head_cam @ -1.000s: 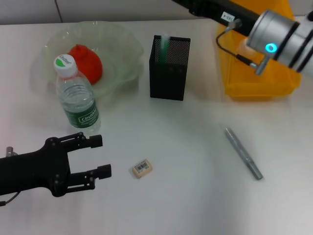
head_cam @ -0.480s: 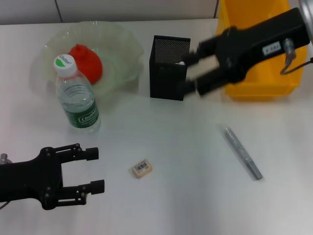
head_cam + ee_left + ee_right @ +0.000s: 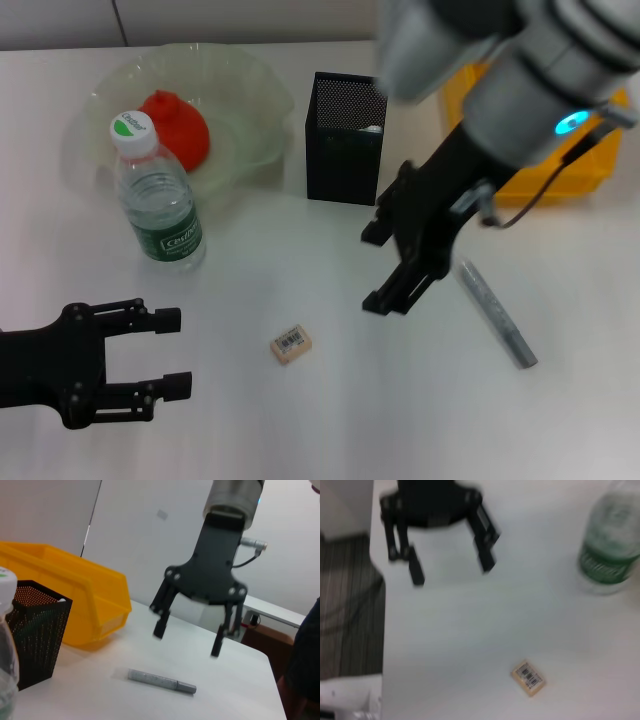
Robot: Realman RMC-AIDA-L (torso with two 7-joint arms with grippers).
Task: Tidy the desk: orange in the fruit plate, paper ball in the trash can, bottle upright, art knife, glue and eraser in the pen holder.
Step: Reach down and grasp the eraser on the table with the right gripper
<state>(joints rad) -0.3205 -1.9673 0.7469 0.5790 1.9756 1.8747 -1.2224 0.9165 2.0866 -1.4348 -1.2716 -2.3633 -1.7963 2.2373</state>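
Black right claw (image 3: pixel 386 268) hangs spread, angled toward the eraser (image 3: pixel 291 343).

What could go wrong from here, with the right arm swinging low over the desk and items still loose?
1. The right gripper, open, hangs close to the art knife; a poor approach might nudge it aside rather than grasp it.
2. The eraser lies between it and the open left gripper; if both reach for it, they could collide.
3. A wide sweep could topple the upright bottle.
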